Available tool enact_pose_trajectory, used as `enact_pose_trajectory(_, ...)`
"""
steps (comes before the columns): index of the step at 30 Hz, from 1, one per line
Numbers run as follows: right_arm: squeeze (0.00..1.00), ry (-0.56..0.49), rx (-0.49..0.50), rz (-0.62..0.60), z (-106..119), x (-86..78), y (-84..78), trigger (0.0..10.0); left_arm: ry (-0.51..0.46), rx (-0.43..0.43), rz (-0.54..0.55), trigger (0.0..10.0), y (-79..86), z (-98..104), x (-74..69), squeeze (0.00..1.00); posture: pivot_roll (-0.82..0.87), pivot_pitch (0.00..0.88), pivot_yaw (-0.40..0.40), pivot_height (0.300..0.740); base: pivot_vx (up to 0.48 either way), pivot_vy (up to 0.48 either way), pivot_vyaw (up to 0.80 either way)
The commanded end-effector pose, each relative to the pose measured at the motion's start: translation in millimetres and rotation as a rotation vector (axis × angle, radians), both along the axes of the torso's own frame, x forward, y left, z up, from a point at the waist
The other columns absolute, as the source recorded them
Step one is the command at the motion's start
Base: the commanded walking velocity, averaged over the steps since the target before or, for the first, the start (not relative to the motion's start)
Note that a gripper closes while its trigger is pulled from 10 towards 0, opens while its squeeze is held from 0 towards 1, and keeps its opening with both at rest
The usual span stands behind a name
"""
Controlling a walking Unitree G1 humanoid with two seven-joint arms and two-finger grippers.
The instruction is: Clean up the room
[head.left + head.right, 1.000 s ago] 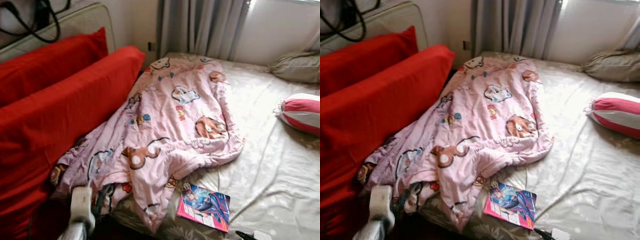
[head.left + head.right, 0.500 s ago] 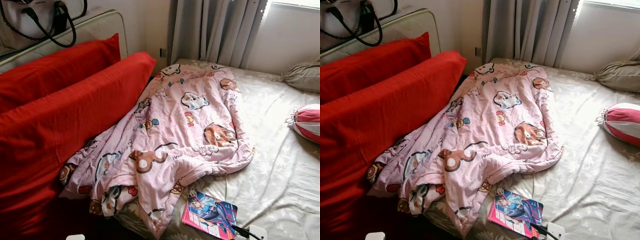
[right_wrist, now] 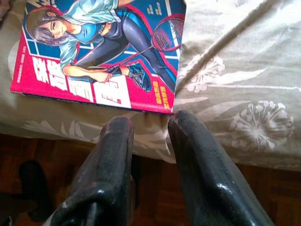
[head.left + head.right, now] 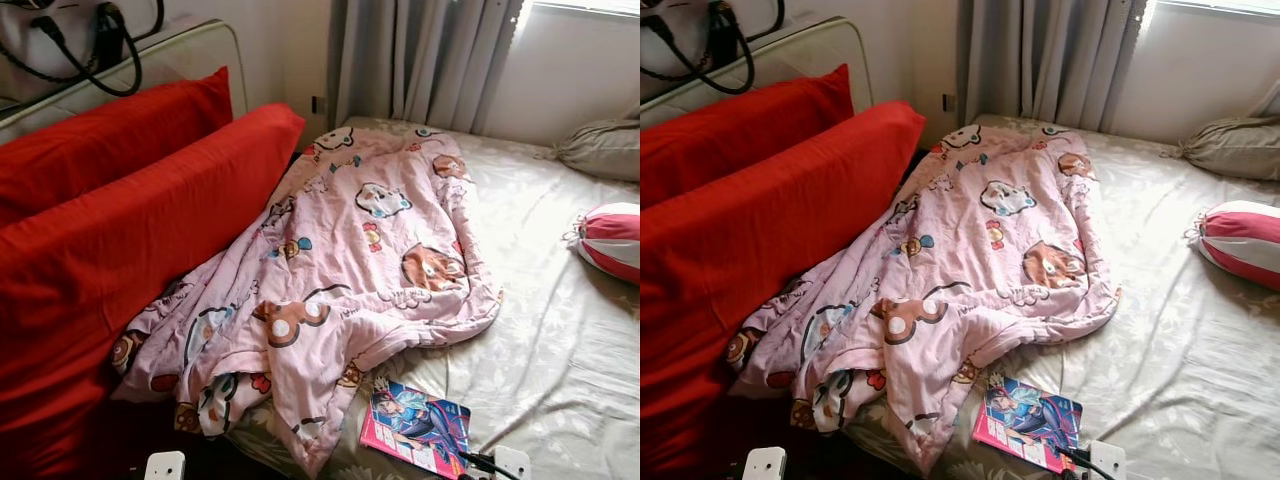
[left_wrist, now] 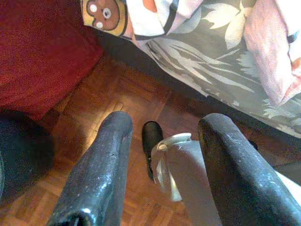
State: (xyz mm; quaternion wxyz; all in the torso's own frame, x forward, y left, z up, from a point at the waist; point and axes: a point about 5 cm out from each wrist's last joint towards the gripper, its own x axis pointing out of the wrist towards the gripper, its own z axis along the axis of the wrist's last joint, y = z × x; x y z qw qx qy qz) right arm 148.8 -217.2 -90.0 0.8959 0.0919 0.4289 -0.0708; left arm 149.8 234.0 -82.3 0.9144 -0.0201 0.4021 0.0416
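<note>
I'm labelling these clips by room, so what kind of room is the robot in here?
Most likely a bedroom: a bed with a rumpled pink cartoon blanket, red pillows against a headboard, and curtains behind.

Scuffed glossy black fingers point(image 5: 101, 174) on each pincer; white wrist housings point(image 4: 165, 465) below.

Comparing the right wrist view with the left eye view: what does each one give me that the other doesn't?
Right wrist view alone: the right gripper, fingers slightly apart, just short of the pink-edged comic book, plus wooden parquet floor under the bed edge. Left eye view alone: the pink cartoon-print quilt, two red pillows, a red-and-white striped cushion and grey curtains. Both share the comic book and the beige floral bedsheet.
</note>
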Motion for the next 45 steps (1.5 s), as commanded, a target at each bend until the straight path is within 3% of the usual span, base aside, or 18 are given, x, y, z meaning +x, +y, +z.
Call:
enact_pose_trajectory(1, 0.0, -0.001, -0.007, -0.023, -0.5, -2.7, -2.2, 10.0, 0.045, 0.008, 0.011, 10.0, 7.0, -3.3, -11.1, 0.0, 0.01, 0.09, -0.029, 0.74, 0.0, 0.0, 0.0)
enact_pose_trajectory(3, 0.0, 0.012, -0.018, -0.051, -1.6, -5.5, -3.3, 10.0, 0.056, 0.012, 0.045, 10.0, 13.6, -3.9, -17.5, 0.0, 0.01, 0.092, -0.025, 0.74, 0.0, 0.0, 0.0)
enact_pose_trajectory(5, 0.0, 0.024, -0.029, -0.004, -1.9, -5.9, -3.2, 10.0, 0.053, 0.007, 0.071, 10.0, 18.2, -3.4, -20.5, 0.0, 0.0, 0.092, -0.025, 0.74, 0.0, 0.0, 0.0)
enact_pose_trajectory(15, 0.0, 0.049, -0.047, -0.016, -3.9, -11.5, -4.9, 10.0, 0.056, 0.008, 0.075, 10.0, 32.9, -0.2, -26.0, 0.0, 0.0, 0.086, -0.035, 0.711, 0.0, 0.0, 0.0)
enact_pose_trajectory(23, 0.0, 0.062, -0.066, 0.021, -4.1, -11.8, -5.1, 10.0, 0.068, -0.001, 0.09, 10.0, 23.7, -3.4, -23.8, 0.0, 0.0, 0.098, -0.037, 0.671, 0.0, 0.0, 0.0)
enact_pose_trajectory(31, 0.0, 0.035, -0.047, -0.021, -3.0, -10.0, -5.1, 10.0, 0.017, -0.025, 0.099, 10.0, 12.2, -1.7, -10.6, 0.0, 0.01, 0.125, -0.044, 0.671, 0.0, 0.0, 0.0)
enact_pose_trajectory(34, 0.0, 0.009, -0.046, -0.024, -1.4, -7.6, -5.4, 10.0, -0.057, -0.035, 0.09, 10.0, 7.0, 3.7, 2.2, 0.0, 0.0, 0.134, -0.048, 0.671, 0.0, 0.0, 0.0)
enact_pose_trajectory(40, 0.0, -0.03, -0.041, -0.017, 1.1, -3.9, -5.5, 10.0, -0.136, -0.024, 0.076, 10.0, 12.6, 12.9, 14.4, 0.0, 0.0, 0.142, -0.05, 0.671, 0.0, 0.0, 0.0)
enact_pose_trajectory(43, 0.0, -0.077, -0.038, 0.009, 4.4, 1.2, -4.4, 10.0, -0.259, -0.013, 0.058, 10.0, 20.2, 29.4, 35.9, 0.0, -0.01, 0.145, -0.048, 0.671, 0.0, 0.0, 0.0)
enact_pose_trajectory(45, 0.0, -0.094, -0.034, 0.02, 5.6, 3.1, -3.9, 10.0, -0.299, -0.009, 0.05, 10.0, 20.7, 34.8, 42.9, 0.0, -0.01, 0.147, -0.046, 0.671, 0.0, 0.0, 0.0)
